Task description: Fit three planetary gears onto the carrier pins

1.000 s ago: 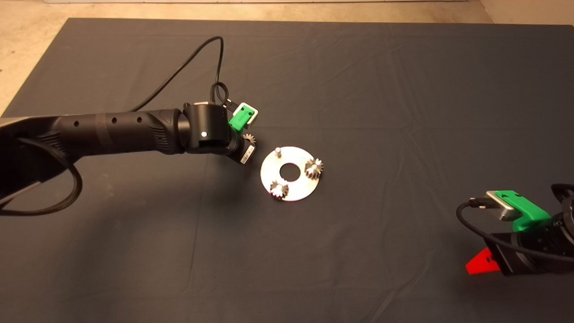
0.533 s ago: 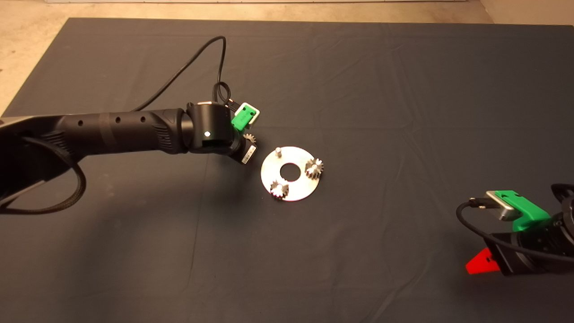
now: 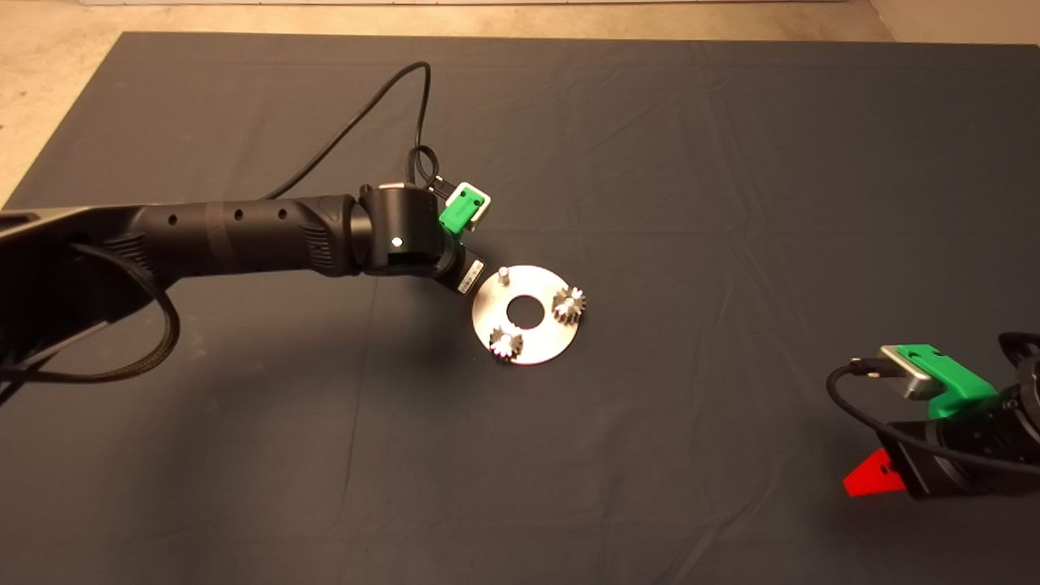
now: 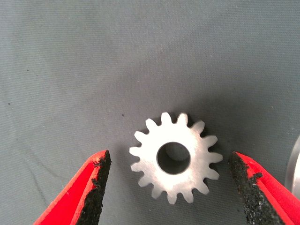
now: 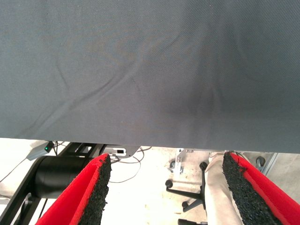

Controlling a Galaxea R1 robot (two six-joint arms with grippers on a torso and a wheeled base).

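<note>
The silver disc [image 3: 538, 336] lies mid-mat with three carrier pins. Two planetary gears sit on pins [image 3: 569, 304] [image 3: 505, 344]; the third pin [image 3: 504, 274] is bare. The third gear [image 4: 174, 157] lies flat on the mat, just left of the disc. My left gripper [image 4: 168, 158] hangs over it, open, with one finger on each side and neither touching. In the head view the left gripper [image 3: 457, 262] hides this gear. The disc's edge [image 4: 296, 164] shows beside one finger. My right gripper [image 3: 873, 475] is parked open at the lower right.
The dark mat [image 3: 650, 162] has soft creases. Bare floor [image 3: 49, 73] lies past its far left corner. The right wrist view looks past the mat's edge at a person's leg [image 5: 218, 187] and a chair base [image 5: 187, 197].
My left arm has moved right toward the disc. The loose gear that showed beside the gripper in the head view is now hidden under it. The right arm has not moved.
</note>
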